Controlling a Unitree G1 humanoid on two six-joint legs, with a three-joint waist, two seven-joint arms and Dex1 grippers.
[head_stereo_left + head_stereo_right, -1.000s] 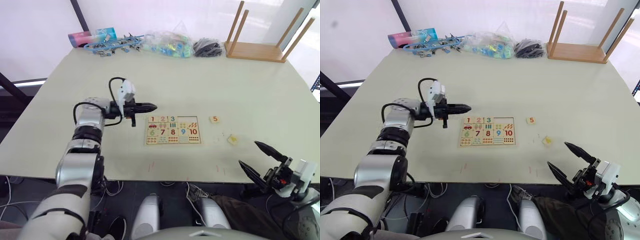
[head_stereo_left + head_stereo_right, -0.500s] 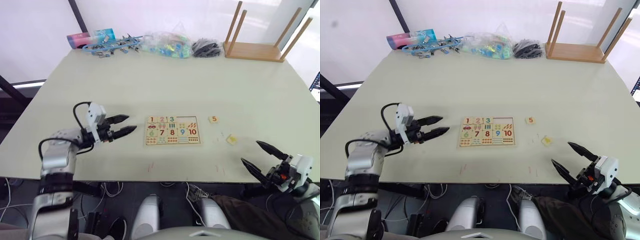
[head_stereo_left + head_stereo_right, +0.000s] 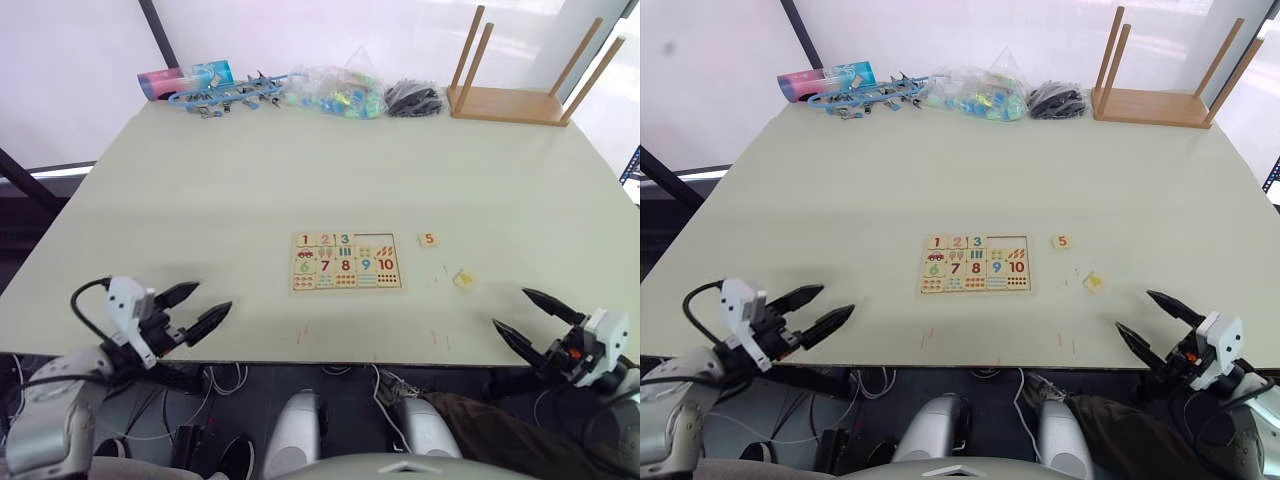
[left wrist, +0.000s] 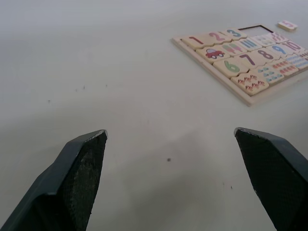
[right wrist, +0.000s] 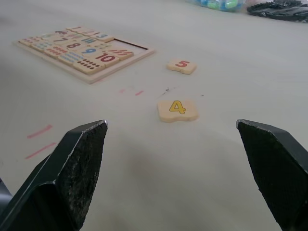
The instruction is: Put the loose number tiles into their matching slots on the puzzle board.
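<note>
Left pincer [image 3: 196, 309] low at near worktop edge, fingers apart, empty. Flat light-wood puzzle board [image 3: 346, 261] mid pale worktop [image 3: 200, 190], two top-row slots open. Orange 5 tile [image 3: 429, 238] and yellow 4 tile [image 3: 464, 279] lie loose right of it. Right pincer [image 3: 528, 318] apart, empty.

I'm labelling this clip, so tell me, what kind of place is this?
Probably a lab or test bench, not a home: one large plain table holds a number puzzle board, with practice props along its far edge, namely a bag of coloured pieces and a wooden rack with dowels.
</note>
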